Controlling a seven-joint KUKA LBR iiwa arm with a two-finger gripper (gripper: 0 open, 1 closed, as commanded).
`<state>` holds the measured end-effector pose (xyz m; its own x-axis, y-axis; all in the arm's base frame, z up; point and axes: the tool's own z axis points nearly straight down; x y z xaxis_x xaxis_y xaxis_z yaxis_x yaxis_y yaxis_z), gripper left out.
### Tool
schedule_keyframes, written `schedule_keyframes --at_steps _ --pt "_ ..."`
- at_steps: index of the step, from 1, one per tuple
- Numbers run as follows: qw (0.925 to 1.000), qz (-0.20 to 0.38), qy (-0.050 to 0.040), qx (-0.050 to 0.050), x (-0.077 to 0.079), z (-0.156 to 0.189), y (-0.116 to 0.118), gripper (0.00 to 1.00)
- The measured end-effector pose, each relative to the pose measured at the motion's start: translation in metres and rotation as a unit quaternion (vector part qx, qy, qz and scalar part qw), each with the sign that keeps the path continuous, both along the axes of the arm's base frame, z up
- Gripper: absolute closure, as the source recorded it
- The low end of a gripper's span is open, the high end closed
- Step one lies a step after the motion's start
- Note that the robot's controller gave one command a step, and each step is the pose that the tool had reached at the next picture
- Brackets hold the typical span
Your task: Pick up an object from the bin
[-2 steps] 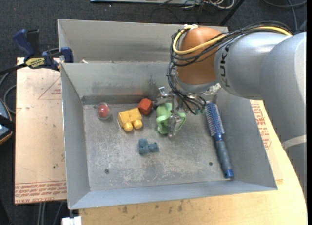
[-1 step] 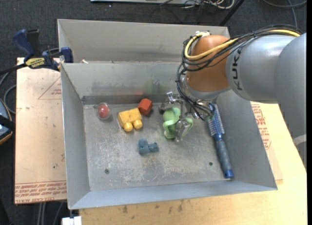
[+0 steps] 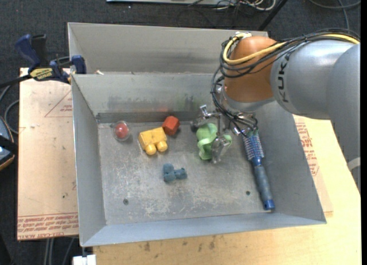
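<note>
Camera view: we see the tool (image 3: 213, 142) gripping a lumpy green plastic toy (image 3: 204, 135), right of centre in the grey metal bin (image 3: 87, 160). A blue-handled brush (image 3: 258, 172) lies just beside it. The silver arm (image 3: 312, 74) reads "KUKA".

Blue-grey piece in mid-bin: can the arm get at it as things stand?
Probably yes. The piece lies alone, apart from the yellow block and the brush, away from the walls of the bin. The gripper, at a green thing nearby, has nothing between it and the piece.
</note>
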<state>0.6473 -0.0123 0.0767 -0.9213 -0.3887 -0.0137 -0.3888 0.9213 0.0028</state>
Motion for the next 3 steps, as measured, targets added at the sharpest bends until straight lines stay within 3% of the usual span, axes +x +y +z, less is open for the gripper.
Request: schedule_keyframes --at_steps 1,2,3 --pt "1.0000 0.007 -0.0030 -0.001 -0.010 0.000 -0.023 0.00" --pt "1.0000 0.007 -0.0024 -0.001 -0.010 0.001 -0.023 1.00" --pt "0.9900 0.141 0.0005 -0.004 -0.044 0.154 0.012 1.00"
